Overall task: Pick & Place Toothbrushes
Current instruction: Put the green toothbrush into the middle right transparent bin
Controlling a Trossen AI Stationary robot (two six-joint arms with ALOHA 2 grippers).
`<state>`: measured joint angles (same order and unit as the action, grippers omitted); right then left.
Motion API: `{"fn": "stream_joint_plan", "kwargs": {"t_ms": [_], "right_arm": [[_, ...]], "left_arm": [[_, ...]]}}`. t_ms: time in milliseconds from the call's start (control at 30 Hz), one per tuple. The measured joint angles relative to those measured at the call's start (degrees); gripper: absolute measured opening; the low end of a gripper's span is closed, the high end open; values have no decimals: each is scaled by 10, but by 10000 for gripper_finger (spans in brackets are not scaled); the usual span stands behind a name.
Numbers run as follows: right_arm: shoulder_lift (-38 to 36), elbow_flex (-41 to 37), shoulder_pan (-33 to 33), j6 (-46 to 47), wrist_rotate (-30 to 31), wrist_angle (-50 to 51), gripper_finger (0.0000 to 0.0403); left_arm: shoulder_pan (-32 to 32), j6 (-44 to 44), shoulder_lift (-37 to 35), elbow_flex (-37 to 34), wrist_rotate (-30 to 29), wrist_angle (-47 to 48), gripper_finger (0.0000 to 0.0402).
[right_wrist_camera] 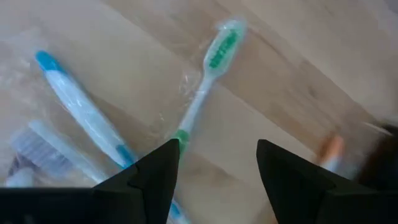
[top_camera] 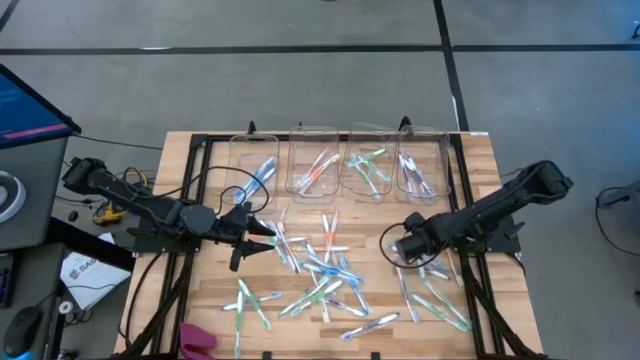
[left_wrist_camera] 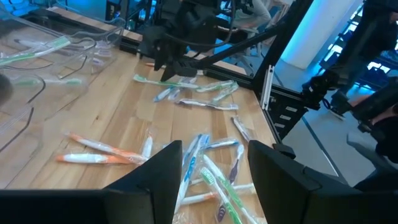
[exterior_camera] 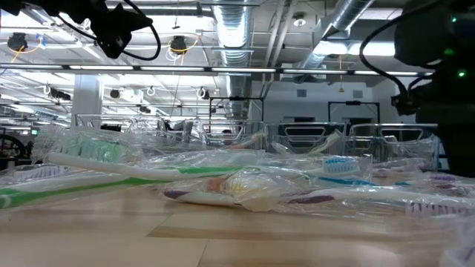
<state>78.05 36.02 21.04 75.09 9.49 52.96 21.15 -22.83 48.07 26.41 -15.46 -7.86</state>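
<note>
The right hand [top_camera: 392, 243] hangs low over the table [top_camera: 190, 170] with its fingers [right_wrist_camera: 152, 177] apart and empty, one fingertip over the handle of a green toothbrush [right_wrist_camera: 208, 81], probably lining up a pick. The left hand [top_camera: 262, 230], also parted and empty, hovers over the loose toothbrushes [top_camera: 320, 270] scattered mid-table. Four clear bins [top_camera: 340, 160] at the far edge already hold a few, seemingly sorted by colour.

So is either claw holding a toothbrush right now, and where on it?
Neither. The left claw and right claw are both open and empty; the green toothbrush lies on the table ahead of the right claw.
</note>
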Motion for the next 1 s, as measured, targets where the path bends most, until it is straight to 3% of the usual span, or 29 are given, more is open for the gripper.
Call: {"fn": "stream_joint_plan", "kwargs": {"t_ms": [200, 700, 1000], "right_arm": [[0, -12, -18, -45, 0, -75, 202], [0, -32, -64, -52, 30, -127, 186], [-6, -73, -76, -52, 31, -157, 150]], "left_arm": [[0, 0, 0, 0, 0, 0, 177], [0, 0, 6, 0, 2, 0, 177], [-1, 1, 41, 0, 1, -2, 177]]}}
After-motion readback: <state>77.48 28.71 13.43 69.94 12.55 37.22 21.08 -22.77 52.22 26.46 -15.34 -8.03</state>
